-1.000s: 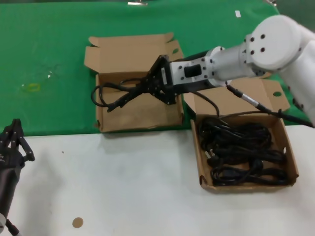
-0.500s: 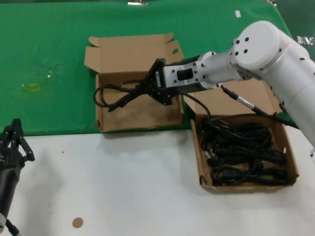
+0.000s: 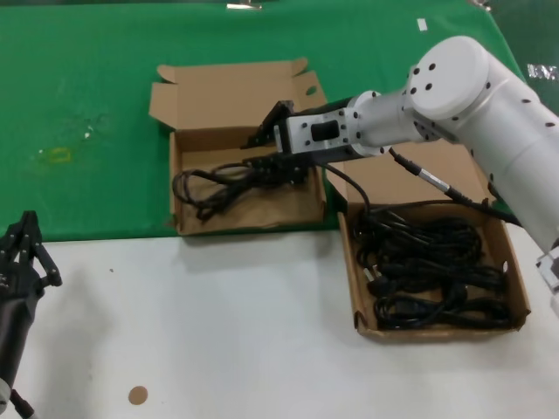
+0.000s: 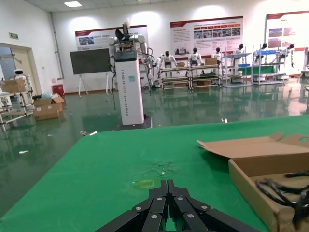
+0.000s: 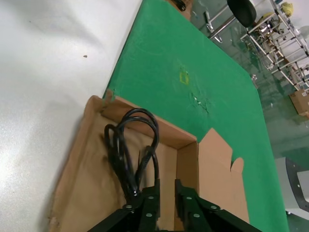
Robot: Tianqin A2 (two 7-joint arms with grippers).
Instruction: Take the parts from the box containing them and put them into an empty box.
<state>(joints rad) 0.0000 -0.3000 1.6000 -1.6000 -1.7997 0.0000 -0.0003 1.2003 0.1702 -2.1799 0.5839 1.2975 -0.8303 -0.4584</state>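
Black looped power cord (image 3: 218,185) lies inside the wide brown cardboard box with eared lid flaps (image 3: 188,223), toward its left wall. My right gripper (image 3: 278,159) sits low in that box at the cord's right end; its fingers are nearly shut, just starting to open. The long brown cardboard box (image 3: 521,288) at the worktop's right edge holds the other cord bundles (image 3: 432,271). My left gripper (image 3: 26,253) waits at the front-left corner, clenched.

Right gripper (image 3: 272,157), fingers barely open, over wide eared-lid box (image 3: 185,220) holding one black cord bundle (image 3: 214,185); longer box (image 3: 517,288) of cords (image 3: 428,266) alongside; left gripper (image 3: 24,253) parked at near-left edge.
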